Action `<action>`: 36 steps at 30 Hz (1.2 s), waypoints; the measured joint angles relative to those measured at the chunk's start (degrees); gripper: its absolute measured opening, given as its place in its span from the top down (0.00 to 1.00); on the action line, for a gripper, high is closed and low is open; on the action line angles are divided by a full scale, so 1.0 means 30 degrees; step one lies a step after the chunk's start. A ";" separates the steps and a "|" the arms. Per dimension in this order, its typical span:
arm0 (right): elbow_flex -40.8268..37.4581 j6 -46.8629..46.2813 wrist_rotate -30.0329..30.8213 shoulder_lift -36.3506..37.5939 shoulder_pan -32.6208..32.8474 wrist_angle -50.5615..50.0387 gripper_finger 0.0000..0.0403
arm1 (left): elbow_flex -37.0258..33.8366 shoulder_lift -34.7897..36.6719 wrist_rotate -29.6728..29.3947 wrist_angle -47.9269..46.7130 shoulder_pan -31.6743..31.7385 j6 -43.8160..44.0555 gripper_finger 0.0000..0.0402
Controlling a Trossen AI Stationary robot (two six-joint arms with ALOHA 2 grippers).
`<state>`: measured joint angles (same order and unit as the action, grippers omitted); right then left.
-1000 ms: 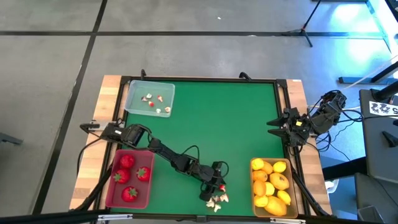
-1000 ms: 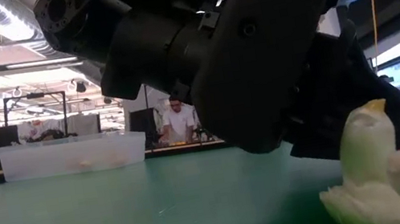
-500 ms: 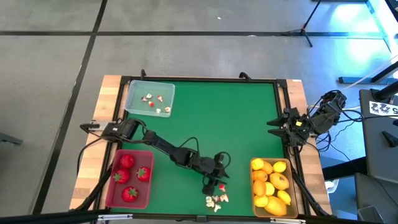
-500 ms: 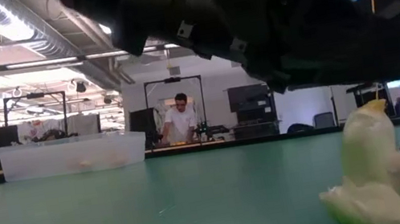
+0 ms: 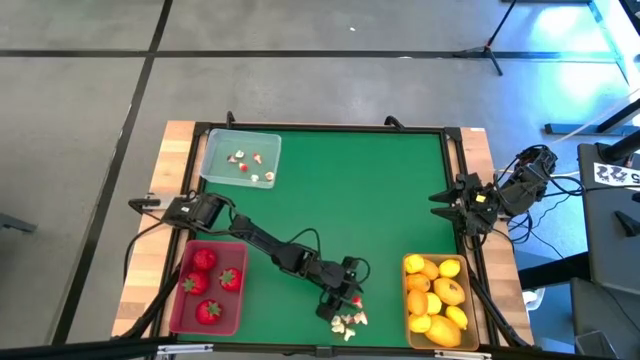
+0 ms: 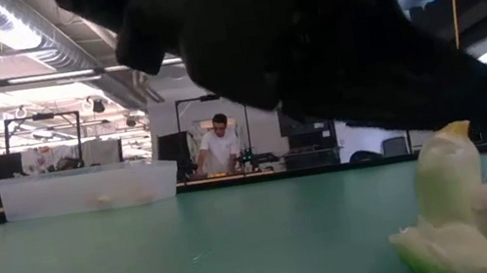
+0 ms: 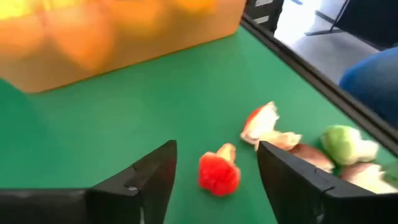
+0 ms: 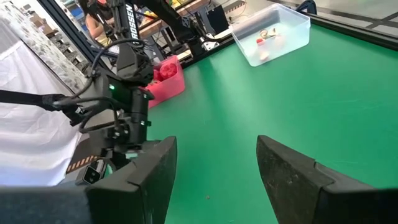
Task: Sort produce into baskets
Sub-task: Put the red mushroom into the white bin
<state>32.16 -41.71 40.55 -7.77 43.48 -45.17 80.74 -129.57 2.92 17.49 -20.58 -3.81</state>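
My left gripper (image 5: 346,291) is open, low over the table's near middle. A small red bit (image 7: 219,173) lies on the green mat between its fingertips, apart from both. A heap of white-and-red bits (image 5: 348,320) lies just nearer; it also shows in the low view (image 6: 474,212). The clear basket (image 5: 240,158) holds a few bits. The red basket (image 5: 210,288) holds tomatoes. The yellow basket (image 5: 436,298) holds lemons. My right gripper (image 5: 443,205) waits open at the right edge.
The green mat (image 5: 340,200) is bordered by a black frame and wooden table edges. My left arm (image 5: 260,240) lies slanting across the mat's near left. A person (image 6: 221,150) stands in the room beyond the table.
My left gripper has risen a little and drawn toward the far edge, then come back down over the red bit. The red bit and the heap have stayed where they were.
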 joint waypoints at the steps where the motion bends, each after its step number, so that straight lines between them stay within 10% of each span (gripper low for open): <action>1: 0.0000 0.0000 -0.0003 0.0000 -0.0005 0.0012 0.45 | 0.0004 -0.0066 -0.0059 -0.0004 0.0015 0.0000 0.43; 23: 0.0000 -0.0080 0.0002 -0.0007 0.0001 0.0000 0.45 | 0.0077 -0.1999 0.0383 0.2614 -0.0022 0.1319 0.38; 36: 0.0000 -0.0073 0.0002 -0.0007 0.0003 -0.0014 0.45 | 0.0077 -0.1999 0.0283 0.2485 0.0000 0.1246 0.55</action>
<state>32.16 -41.93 40.56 -7.79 43.48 -45.21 80.97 -135.57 3.77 24.95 -20.58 -0.08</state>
